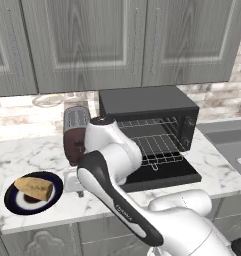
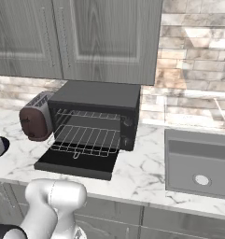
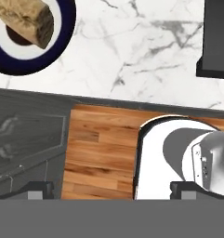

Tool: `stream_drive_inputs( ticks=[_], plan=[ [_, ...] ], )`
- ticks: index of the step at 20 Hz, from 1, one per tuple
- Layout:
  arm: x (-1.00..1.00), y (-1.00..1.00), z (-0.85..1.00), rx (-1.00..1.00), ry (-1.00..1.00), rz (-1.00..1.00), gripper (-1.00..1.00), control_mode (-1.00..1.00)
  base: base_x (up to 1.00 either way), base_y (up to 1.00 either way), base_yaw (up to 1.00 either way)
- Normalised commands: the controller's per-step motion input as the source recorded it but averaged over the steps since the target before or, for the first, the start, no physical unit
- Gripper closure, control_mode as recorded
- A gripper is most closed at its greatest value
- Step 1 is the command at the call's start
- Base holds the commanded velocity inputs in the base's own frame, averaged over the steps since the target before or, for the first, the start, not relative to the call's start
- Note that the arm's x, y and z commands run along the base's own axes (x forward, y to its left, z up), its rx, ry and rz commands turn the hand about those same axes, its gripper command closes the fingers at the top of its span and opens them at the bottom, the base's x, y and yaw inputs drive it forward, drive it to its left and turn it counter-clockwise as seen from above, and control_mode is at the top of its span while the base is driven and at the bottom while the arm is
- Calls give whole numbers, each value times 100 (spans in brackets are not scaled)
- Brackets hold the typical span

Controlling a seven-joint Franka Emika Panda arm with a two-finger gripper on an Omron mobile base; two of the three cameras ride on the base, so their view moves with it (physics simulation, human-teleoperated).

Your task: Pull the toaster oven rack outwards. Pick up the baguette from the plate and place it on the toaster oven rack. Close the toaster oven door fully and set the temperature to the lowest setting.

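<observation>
Golden-tan baguette (image 1: 35, 187) lies on the round navy plate (image 1: 14, 205), and the wide-open end effector (image 3: 111, 189) could clip the plate rim when descending off-centre.

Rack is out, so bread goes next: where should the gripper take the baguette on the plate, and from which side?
Take the baguette across its middle, from straight above. It lies flat on the plate, longer than thick, so open jaws can probably span its narrow width there, and nothing stands over it. The gripper is open.
</observation>
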Motion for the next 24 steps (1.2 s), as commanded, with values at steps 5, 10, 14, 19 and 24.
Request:
stream_drive_inputs(
  ticks=[5,10,14,19,24],
  plan=[
    [5,50,0,0,2,11,-100,-100,0,0,0],
    [22,36,0,0,0,17,-100,-100,0,0,0],
    [37,32,0,-1,-4,13,-100,-100,0,0,0],
    [36,30,0,-2,-12,11,-100,-100,0,0,0],
    [16,30,0,-3,-16,11,-100,-100,0,0,0]
  ],
)
